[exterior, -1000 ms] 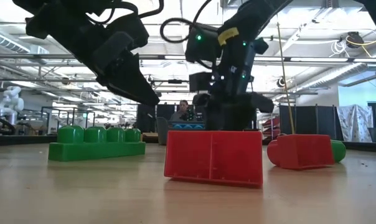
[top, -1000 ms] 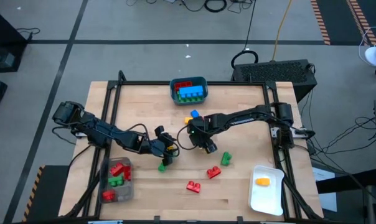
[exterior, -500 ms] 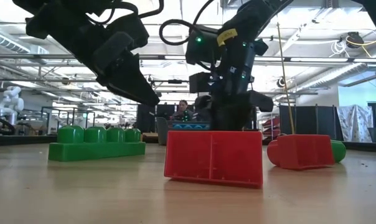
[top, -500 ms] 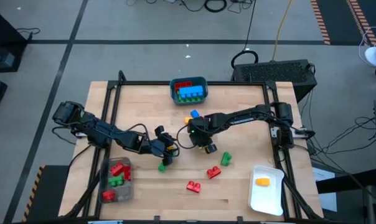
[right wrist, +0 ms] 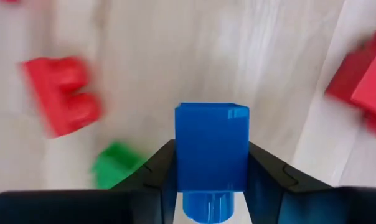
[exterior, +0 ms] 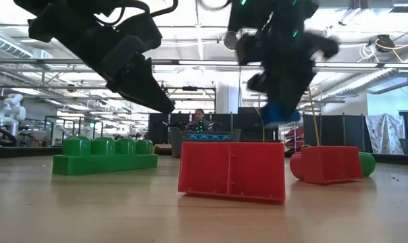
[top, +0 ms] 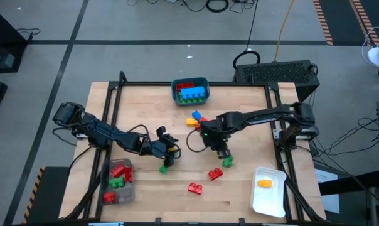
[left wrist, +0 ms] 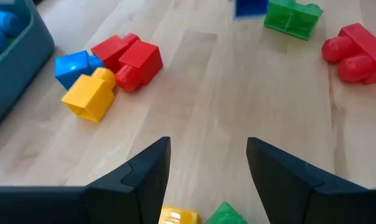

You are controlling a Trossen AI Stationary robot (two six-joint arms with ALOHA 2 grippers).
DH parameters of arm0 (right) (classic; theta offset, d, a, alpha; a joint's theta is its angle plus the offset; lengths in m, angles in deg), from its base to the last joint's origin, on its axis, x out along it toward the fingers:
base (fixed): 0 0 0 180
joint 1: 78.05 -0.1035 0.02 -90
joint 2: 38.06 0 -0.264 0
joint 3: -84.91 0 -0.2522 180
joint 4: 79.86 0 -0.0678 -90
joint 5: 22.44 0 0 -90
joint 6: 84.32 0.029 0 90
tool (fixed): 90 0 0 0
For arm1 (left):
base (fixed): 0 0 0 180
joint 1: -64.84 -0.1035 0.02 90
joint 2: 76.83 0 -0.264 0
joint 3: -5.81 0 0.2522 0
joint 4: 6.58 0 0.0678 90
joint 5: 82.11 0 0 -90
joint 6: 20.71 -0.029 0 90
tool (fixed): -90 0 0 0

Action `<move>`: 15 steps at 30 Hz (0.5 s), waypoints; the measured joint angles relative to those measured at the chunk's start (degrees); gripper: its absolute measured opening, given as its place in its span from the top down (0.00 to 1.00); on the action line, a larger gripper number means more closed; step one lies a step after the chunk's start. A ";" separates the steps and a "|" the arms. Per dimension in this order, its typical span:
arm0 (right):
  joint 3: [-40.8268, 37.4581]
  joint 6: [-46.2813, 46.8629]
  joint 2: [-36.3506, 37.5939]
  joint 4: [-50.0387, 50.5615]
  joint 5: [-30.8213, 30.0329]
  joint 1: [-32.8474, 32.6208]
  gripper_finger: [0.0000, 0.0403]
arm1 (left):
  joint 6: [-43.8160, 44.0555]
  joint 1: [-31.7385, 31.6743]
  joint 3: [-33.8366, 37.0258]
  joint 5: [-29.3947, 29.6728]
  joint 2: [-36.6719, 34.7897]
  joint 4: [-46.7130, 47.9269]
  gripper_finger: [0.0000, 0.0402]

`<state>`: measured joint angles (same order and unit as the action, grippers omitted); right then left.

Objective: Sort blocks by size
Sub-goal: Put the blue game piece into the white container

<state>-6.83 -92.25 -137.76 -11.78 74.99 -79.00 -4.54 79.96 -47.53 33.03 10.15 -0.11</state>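
Wooden table (top: 145,107) carries the whole work area, with both dark arms reaching in toward its middle. White tray (top: 269,196) sits at the near right corner and holds one orange block (top: 264,183). Clear container (top: 118,182) at the near left edge holds red and green blocks. Teal bin (top: 190,91) at the far middle edge holds blue blocks and a red one.

Right gripper (top: 222,153) is raised off the table near the centre, its fingers closed on a small blue block (right wrist: 211,155), just above a loose green block (top: 228,161). Left gripper (top: 169,149) hangs left of centre with its jaws apart and nothing between them, above a green block (top: 165,167).

Loose blocks elsewhere: a cluster of blue, yellow and red blocks (top: 195,118) lies just behind the right gripper, and two red blocks (top: 214,174) and (top: 194,187) lie toward the near edge.
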 joint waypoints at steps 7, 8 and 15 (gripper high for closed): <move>0.02 13.61 9.17 11.97 -0.23 -7.01 0.69 | -4.81 -0.06 0.00 0.44 0.00 -3.42 0.47; 0.00 15.83 10.18 13.53 -0.31 -8.24 0.69 | -5.67 -0.12 0.00 0.45 0.00 -3.82 0.47; 0.00 31.82 15.33 20.51 -2.74 -17.80 0.69 | -8.60 -1.97 0.00 -2.52 0.00 -7.44 0.47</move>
<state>-6.83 -60.43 -122.43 8.74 72.25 -96.80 -13.14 77.98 -47.53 30.52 10.15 -7.55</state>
